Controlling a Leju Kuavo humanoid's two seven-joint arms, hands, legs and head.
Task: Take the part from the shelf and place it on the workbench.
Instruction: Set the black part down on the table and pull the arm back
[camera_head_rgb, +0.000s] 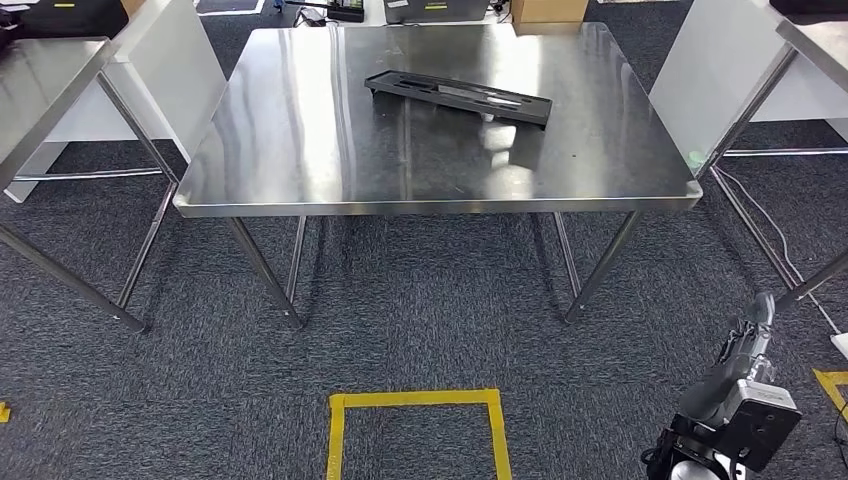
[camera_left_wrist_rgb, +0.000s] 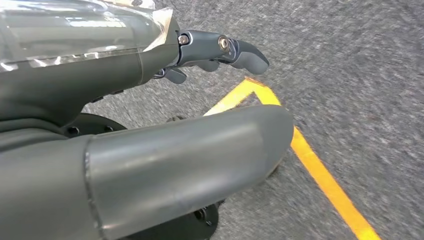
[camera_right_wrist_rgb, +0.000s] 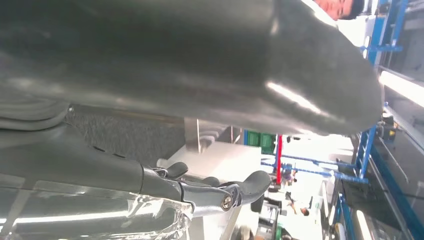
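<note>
On the workbench (camera_head_rgb: 300, 130) lies the part (camera_head_rgb: 458, 97); right hand (camera_head_rgb: 728, 415) partly cut off.

A black part (camera_head_rgb: 458, 97) lies on the shiny silver workbench (camera_head_rgb: 300, 150), above speckled grey carpet (camera_head_rgb: 420, 300) with yellow tape (camera_head_rgb: 415, 400).

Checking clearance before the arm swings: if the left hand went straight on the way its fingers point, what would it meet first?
Most likely the grey carpet, near the yellow tape line; nothing else shows ahead of the left hand, though depth is unclear.
</note>
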